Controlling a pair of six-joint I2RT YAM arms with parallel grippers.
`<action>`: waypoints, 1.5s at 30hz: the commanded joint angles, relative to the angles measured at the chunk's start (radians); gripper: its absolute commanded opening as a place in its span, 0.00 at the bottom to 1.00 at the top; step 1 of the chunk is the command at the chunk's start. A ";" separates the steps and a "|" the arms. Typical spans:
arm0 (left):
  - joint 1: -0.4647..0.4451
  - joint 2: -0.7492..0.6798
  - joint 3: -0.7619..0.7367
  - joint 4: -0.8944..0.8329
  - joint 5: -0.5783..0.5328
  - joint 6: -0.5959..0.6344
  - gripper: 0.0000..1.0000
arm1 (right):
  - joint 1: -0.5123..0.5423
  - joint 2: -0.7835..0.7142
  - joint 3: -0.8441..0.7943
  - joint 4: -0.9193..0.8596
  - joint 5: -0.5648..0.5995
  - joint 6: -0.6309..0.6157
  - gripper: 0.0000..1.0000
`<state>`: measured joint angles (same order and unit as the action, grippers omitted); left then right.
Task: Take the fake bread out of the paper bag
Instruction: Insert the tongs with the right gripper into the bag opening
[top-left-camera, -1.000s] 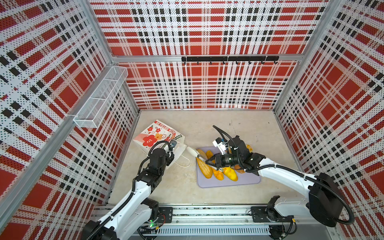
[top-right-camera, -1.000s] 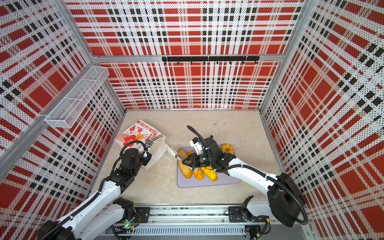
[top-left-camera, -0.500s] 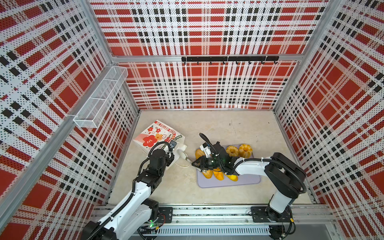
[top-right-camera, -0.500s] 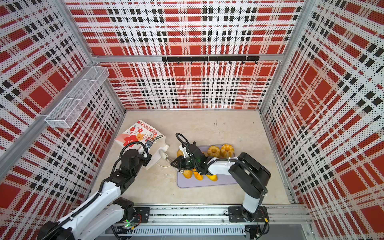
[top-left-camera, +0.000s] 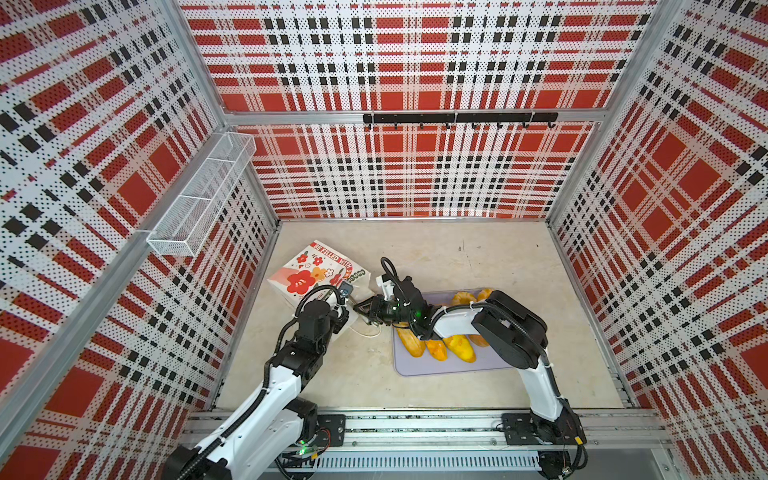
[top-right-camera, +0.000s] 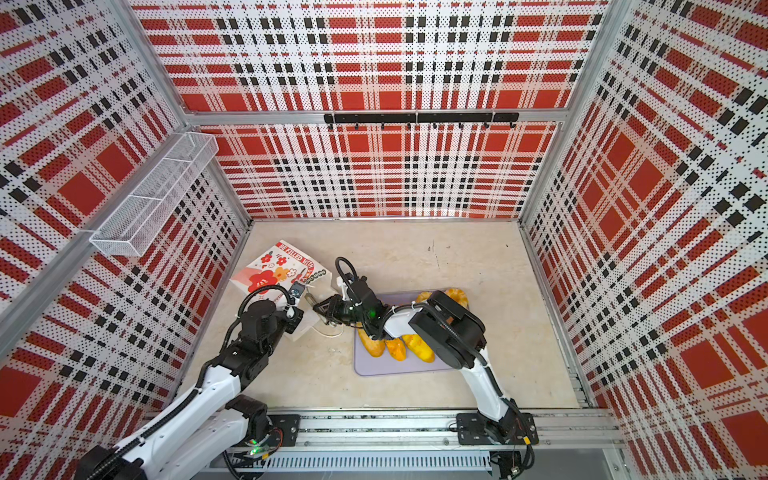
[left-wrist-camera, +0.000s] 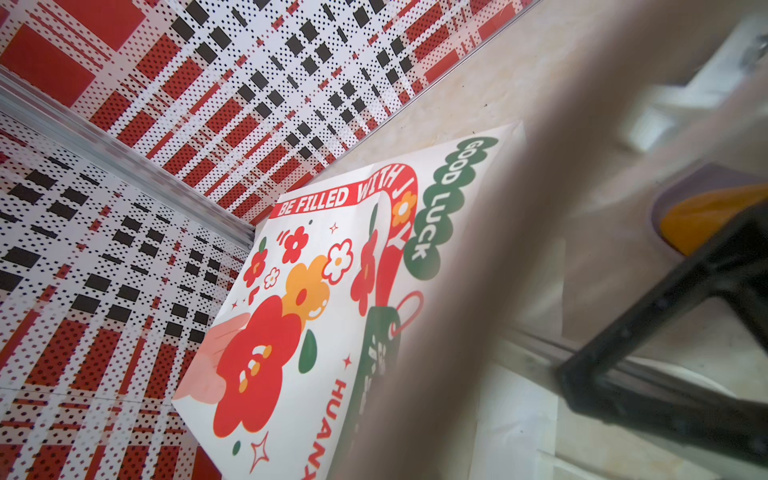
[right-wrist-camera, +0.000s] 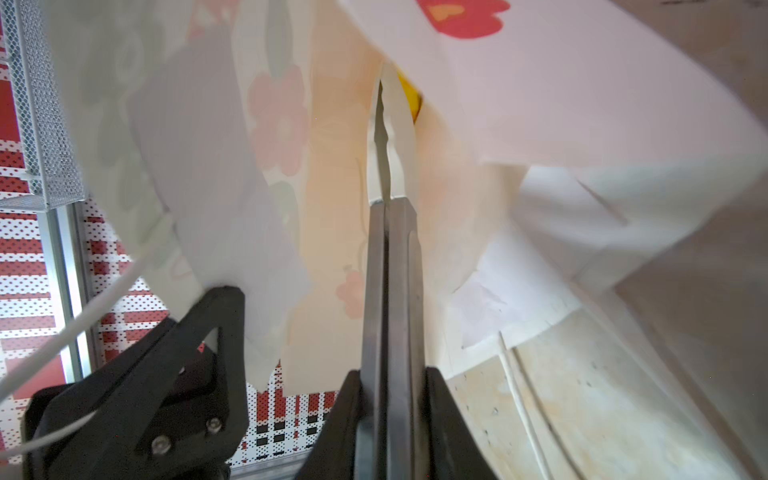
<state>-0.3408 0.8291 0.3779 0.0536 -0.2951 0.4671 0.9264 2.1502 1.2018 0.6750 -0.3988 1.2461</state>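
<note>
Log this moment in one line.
left end effector: shut on paper bag | right end effector: shut on tongs, tips inside bag | fake bread: some on tray

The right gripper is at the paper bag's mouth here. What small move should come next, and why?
Probably open the right gripper a little. Its jaws hold the tongs shut with nothing in them, and a yellow piece of fake bread shows just past the tongs' tips, deeper inside the paper bag. The left gripper pinches the bag's edge, which seems to hold the mouth open.
</note>
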 joint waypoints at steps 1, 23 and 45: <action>0.009 -0.005 -0.007 0.046 0.016 -0.025 0.00 | 0.022 0.024 0.045 0.137 -0.023 0.051 0.12; 0.079 -0.025 0.009 0.052 0.073 -0.079 0.00 | 0.124 0.259 0.205 0.351 0.119 0.253 0.13; 0.111 -0.005 0.042 0.046 0.086 -0.072 0.00 | 0.170 0.386 0.448 0.264 0.262 0.312 0.13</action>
<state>-0.2459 0.8257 0.3843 0.0807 -0.2276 0.4042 1.0893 2.5065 1.6047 0.8848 -0.1497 1.5429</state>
